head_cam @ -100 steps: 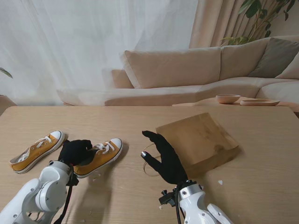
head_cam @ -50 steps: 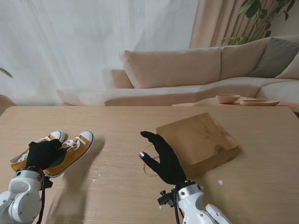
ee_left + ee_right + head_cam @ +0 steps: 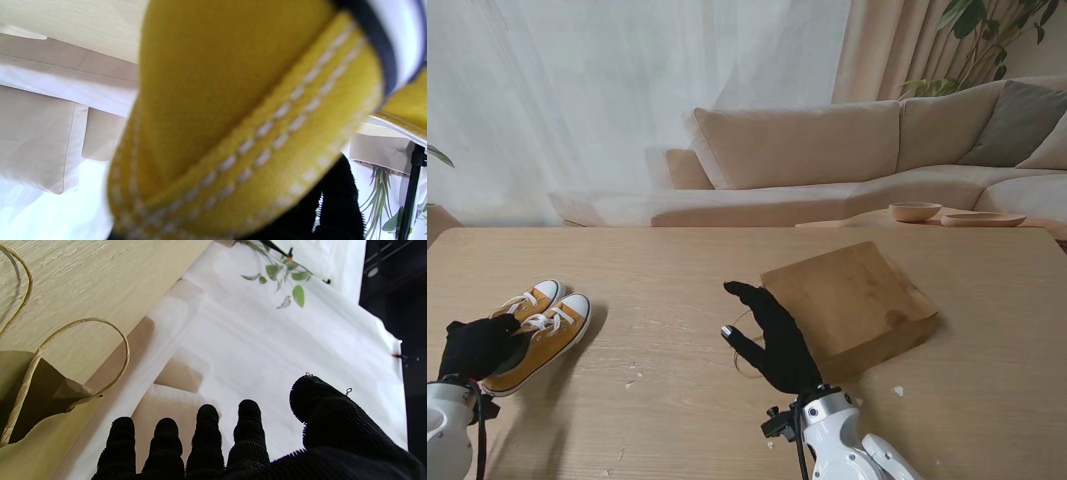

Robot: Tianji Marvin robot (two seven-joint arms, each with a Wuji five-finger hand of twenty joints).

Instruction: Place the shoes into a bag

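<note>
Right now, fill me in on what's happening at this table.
The left hand is closed on the heel of a yellow sneaker, beside its twin sneaker at the table's left. The right hand is open, holding nothing, next to the mouth of a brown paper bag lying on its side. Neither shoe is in the bag yet.

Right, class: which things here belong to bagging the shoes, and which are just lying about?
Job:
held shoe
other shoe
paper bag
left hand
right hand

Lying about:
sofa
bowl
plate
</note>
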